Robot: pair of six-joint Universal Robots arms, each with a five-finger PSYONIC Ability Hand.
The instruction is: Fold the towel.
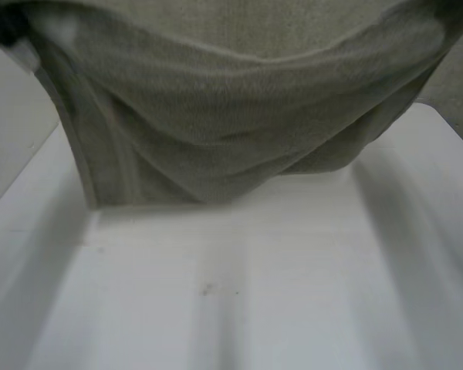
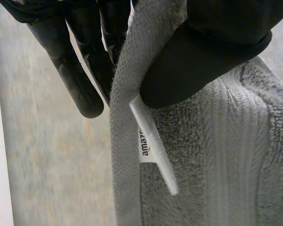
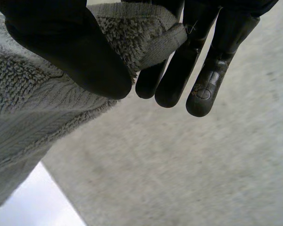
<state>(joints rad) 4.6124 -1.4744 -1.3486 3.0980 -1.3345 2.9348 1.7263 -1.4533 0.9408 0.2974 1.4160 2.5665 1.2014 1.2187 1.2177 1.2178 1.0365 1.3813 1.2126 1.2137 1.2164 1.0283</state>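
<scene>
Grey-green terry towel (image 1: pixel 239 100), thick and looped, hangs close before the head camera. It is held up by its two upper corners, and its top edge sags in the middle between them. The black left hand (image 2: pixel 212 52) pinches one side hem between thumb and straight fingers, just beside a small white sewn-in label (image 2: pixel 153 146). The black right hand (image 3: pixel 70 47) nips the opposite corner, thumb pressed into the pile and fingers behind the hem. Beyond and below the cloth lies the flat white table (image 1: pixel 293 308). I cannot tell whether the towel's lower edge touches it.

The step in hand looks like spreading the towel before the first fold. To do it well, draw the hands apart until the sag goes. Keep both pinches firm and level, then lower the cloth so it lands flat and square.

Counted: one towel, one label, two hands, one table.
</scene>
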